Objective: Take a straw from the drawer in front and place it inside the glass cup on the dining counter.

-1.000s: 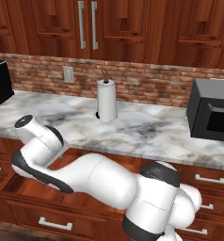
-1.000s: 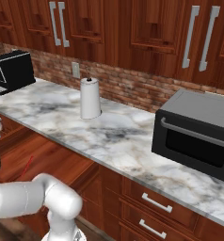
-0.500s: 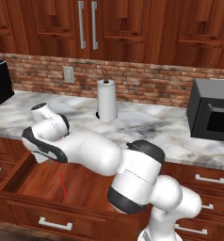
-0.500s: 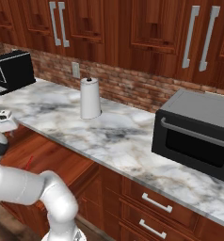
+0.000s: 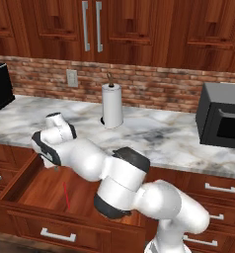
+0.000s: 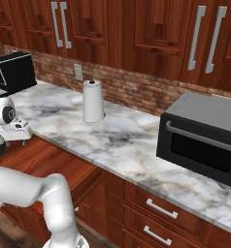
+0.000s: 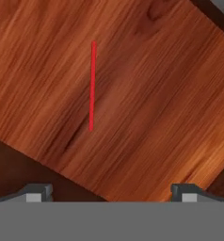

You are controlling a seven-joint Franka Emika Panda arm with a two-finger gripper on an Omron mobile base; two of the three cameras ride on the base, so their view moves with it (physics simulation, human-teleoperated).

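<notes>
Your gripper [image 7: 109, 192] hangs wide open and empty above the open drawer [image 5: 85, 188], where the straw [image 7: 92, 85] lies flat on the floor, exposed for pickup.

Arm's wrist higher above the open drawer [image 5: 20, 190] than a second ago — straw [image 5: 66, 195] now uncovered.

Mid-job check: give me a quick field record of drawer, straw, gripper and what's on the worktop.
drawer: pulled open, wooden floor showing
straw: lies flat on the drawer floor, untouched
gripper: open, above the drawer, looking down at the straw, holding nothing
worktop: marble, carries a paper towel roll and a black microwave
</notes>
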